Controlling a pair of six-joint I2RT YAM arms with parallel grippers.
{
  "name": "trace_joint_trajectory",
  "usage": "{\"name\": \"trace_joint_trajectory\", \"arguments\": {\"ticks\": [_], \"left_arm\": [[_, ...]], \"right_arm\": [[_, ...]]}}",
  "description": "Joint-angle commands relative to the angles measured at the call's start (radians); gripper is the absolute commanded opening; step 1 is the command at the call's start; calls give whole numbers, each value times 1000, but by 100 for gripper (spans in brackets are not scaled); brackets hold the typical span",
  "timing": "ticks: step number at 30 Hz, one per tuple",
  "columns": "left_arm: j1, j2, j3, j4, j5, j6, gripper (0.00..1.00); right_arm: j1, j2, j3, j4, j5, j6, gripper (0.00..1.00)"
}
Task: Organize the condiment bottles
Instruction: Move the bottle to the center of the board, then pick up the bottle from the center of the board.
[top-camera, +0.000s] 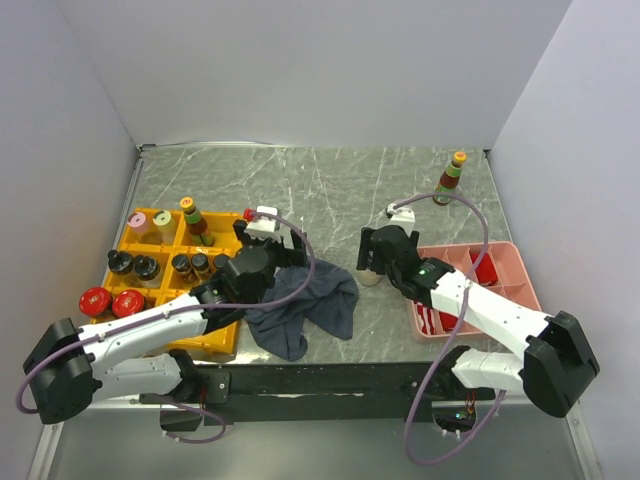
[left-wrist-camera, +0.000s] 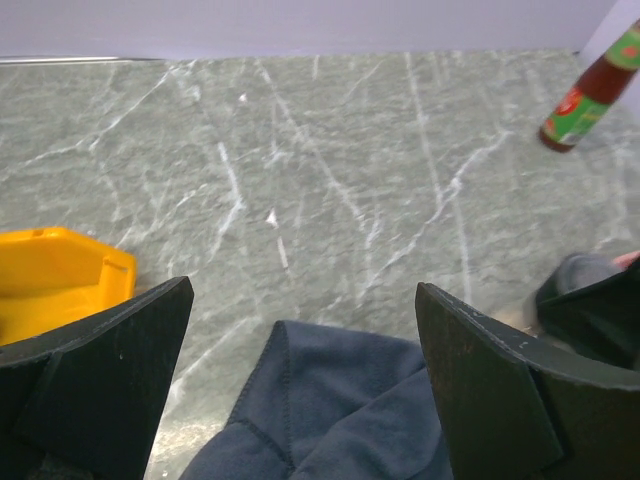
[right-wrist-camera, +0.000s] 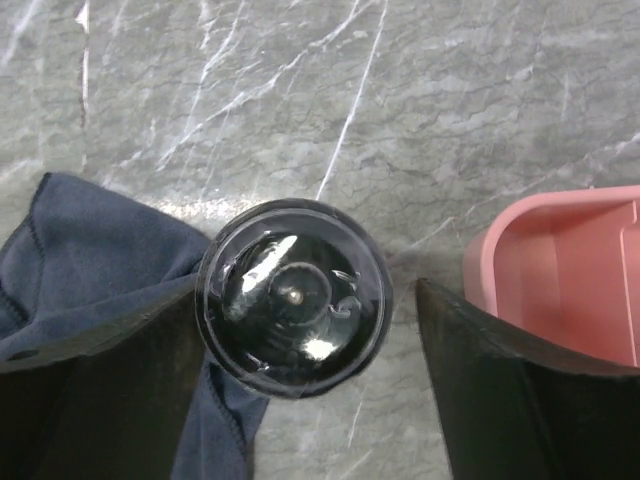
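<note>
A jar with a glossy black cap (right-wrist-camera: 293, 297) stands on the marble beside the cloth's edge, between the fingers of my right gripper (right-wrist-camera: 305, 292). The left finger lies against the cap and the right finger (right-wrist-camera: 480, 370) stands clear of it, so the gripper is open. From above, this jar (top-camera: 370, 274) shows under the right gripper (top-camera: 372, 258). My left gripper (left-wrist-camera: 302, 290) is wide open over the dark cloth (left-wrist-camera: 340, 410), holding nothing. Several capped jars (top-camera: 146, 266) fill the yellow tray (top-camera: 215, 345). A red sauce bottle (top-camera: 449, 182) stands alone at the back right.
The dark cloth (top-camera: 310, 300) lies crumpled between the two arms. A pink tray (top-camera: 500, 262) sits under the right arm, its rim (right-wrist-camera: 520, 230) close to the right finger. The red sauce bottle (left-wrist-camera: 585, 95) shows far right in the left wrist view, and the yellow tray's corner (left-wrist-camera: 60, 270) at the left.
</note>
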Motion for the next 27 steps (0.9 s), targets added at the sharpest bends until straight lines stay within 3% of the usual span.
{"name": "trace_joint_trajectory", "arguments": {"ticks": [1,8,14,20,27], "left_arm": [[-6,-44,122,-77,68,-26,100],[-6,-77,176,-108,220,-86,99],[-6,-17,237,-113,309,-74,99],[-6,140,352,-119,485,-35,100],[-6,394,533,-189,539,-29,99]], "right_arm": [[6,-79,43,-24,-15,10,98],[-34,-180,112,-75,-18,23,100],[-275,-232,140,-108,-148,135,100],[-347,-367,64,-89,-41,240,100],[-473,-453,8,-154,45,363,98]]}}
